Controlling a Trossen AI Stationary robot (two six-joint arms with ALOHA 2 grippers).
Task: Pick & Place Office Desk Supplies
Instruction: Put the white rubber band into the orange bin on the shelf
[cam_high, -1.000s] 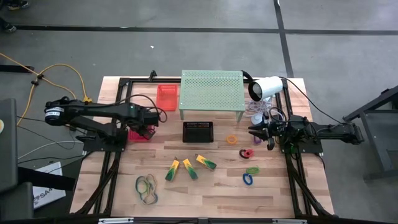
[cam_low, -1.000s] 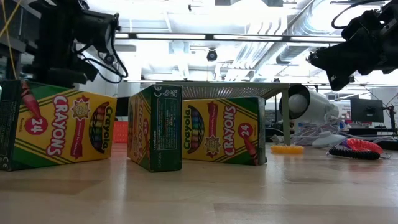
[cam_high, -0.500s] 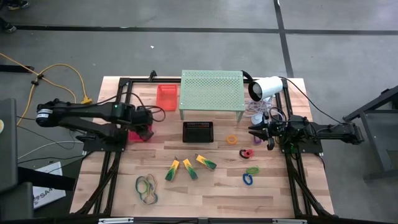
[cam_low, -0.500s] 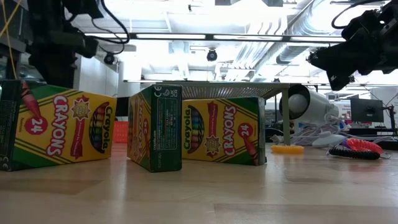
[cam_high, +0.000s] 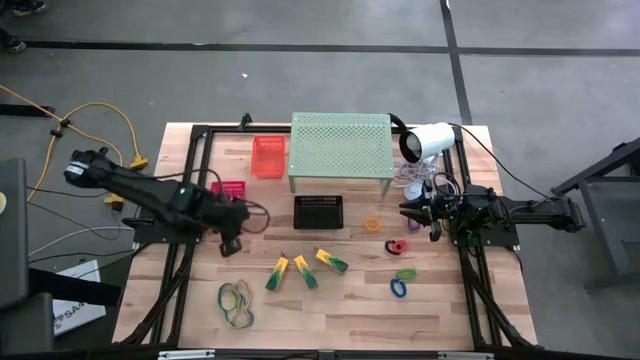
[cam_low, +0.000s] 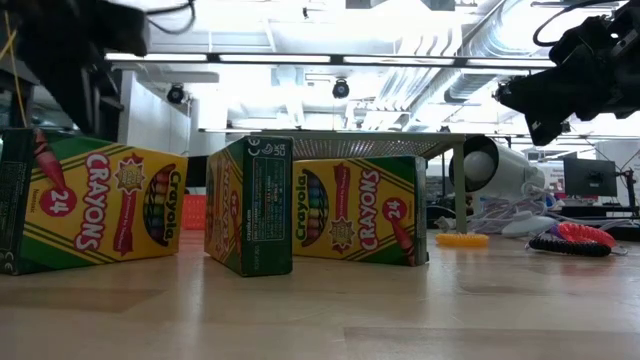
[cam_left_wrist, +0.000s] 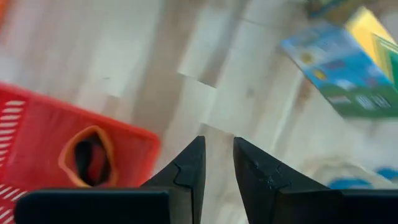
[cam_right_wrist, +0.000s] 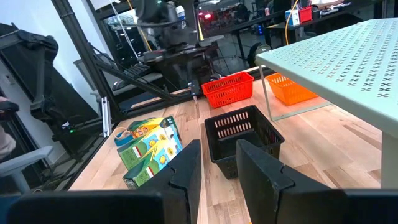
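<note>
Left gripper (cam_high: 229, 246) is hovering empty, fingers slightly apart, between the red basket (cam_high: 229, 188) and the three crayon boxes (cam_high: 305, 268), probably lining up a grab, while the right gripper (cam_high: 412, 216) waits part-open and empty.

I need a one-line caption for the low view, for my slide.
Three crayon boxes stand on the wooden table, with the right gripper hovering above coiled loops.

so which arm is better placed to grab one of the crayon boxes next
Left, probably. The left pincer hangs empty over the wood just left of the three yellow-and-green crayon boxes, its fingers slightly apart. The right pincer waits farther off at the table's right side, nearer the small orange loop.
</note>
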